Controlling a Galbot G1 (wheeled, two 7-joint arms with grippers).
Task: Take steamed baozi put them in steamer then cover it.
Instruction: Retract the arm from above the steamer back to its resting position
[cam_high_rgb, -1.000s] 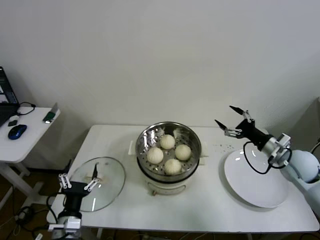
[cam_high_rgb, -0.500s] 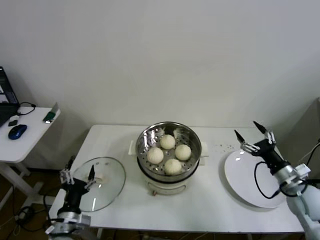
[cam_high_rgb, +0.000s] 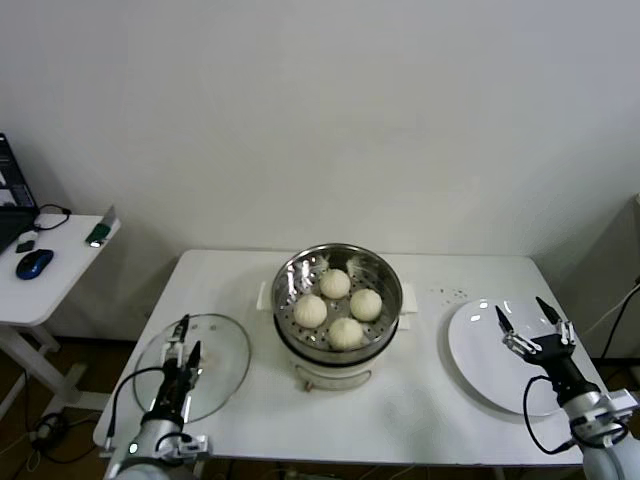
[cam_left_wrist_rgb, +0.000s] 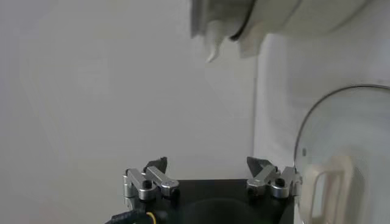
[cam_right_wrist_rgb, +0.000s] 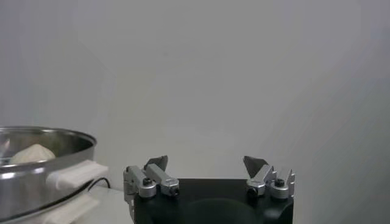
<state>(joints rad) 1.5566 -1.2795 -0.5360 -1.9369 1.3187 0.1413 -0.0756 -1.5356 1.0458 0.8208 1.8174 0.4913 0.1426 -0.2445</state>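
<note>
Four buns (cam_high_rgb: 338, 307) sit in the steamer (cam_high_rgb: 338, 262) at the middle of the table (cam_high_rgb: 420, 400), on the holed steel floor, packed close together. The steamer is uncovered.

The lid (cam_high_rgb: 215, 355) lies flat on the table to the steamer's left, near the front-left corner, well apart from the steamer. Its white handle (cam_left_wrist_rgb: 322, 193) shows in the left wrist view right beside one finger.

Left gripper (cam_high_rgb: 181, 337) is well above the lid, fingers spread apart, holding nothing. In the head view the two tips read close together because of the angle; the wrist view shows a clear gap between them (cam_left_wrist_rgb: 209, 174).

Right gripper (cam_high_rgb: 530, 322) hangs over the white plate (cam_high_rgb: 480, 350) at the right end of the table, fingers wide open, nothing in them. The right wrist view confirms it (cam_right_wrist_rgb: 207, 170), with the steamer's rim and one bun off to the side.

A small side table (cam_high_rgb: 45, 280) with a blue mouse (cam_high_rgb: 34, 263) stands at far left.
</note>
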